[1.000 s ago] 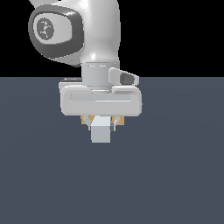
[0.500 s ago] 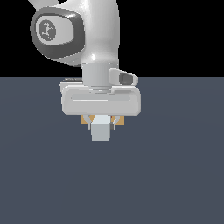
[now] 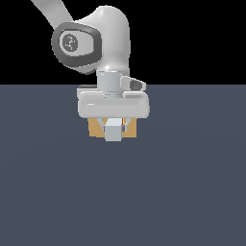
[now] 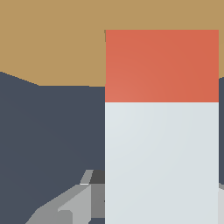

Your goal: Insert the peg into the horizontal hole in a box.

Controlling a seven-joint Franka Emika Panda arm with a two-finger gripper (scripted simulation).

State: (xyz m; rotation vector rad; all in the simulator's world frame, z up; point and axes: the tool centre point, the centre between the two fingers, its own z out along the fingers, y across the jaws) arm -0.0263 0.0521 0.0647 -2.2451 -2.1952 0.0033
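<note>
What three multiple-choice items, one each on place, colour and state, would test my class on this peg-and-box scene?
1. Where is the box in the exterior view?
A. behind the gripper
B. far to the view's right
C. on top of the arm

2. What colour is the peg end nearest the box?
A. blue
B. red-orange
C. green

3. What state is the peg in?
A. lying loose on the floor
B. held by the gripper
C. broken in two

Answers: 1 A, tan shows behind the gripper; 2 B, wrist view shows it; 3 B, it sits beneath the gripper, off the floor.

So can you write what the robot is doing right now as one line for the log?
gripper: shut on peg | peg red end at box face | hole: hidden | insertion: cannot tell
</note>
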